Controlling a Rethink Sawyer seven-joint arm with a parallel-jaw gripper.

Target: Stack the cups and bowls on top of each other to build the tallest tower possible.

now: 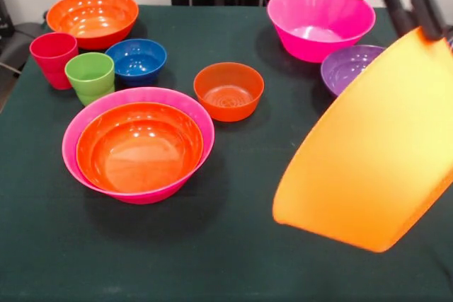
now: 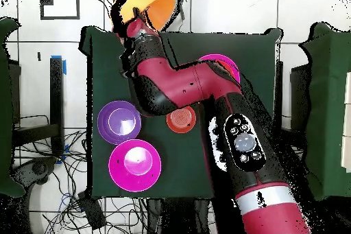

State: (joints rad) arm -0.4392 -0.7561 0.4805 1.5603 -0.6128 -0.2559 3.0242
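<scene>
My gripper (image 1: 421,22) is shut on the rim of the large light orange bowl (image 1: 368,153), holding it tilted above the table's right side; it also shows in the overhead view (image 2: 156,8). The tower is a red-orange bowl (image 1: 139,148) nested in a large magenta bowl (image 1: 141,94) at front left. The red-pink cup (image 1: 53,58) and lime green cup (image 1: 90,76) stand upright behind it, beside the small blue bowl (image 1: 136,59). A small orange-red bowl (image 1: 228,90) sits mid-table. A second red-orange bowl (image 1: 92,18), a second magenta bowl (image 1: 320,22) and a purple bowl (image 1: 347,67) sit at the back.
The dark green cloth (image 1: 212,245) covers the table. In the overhead view the arm (image 2: 185,84) hides the table's middle; the purple bowl (image 2: 118,121) and magenta bowl (image 2: 135,165) lie left of it. Cables lie on the floor beside the table.
</scene>
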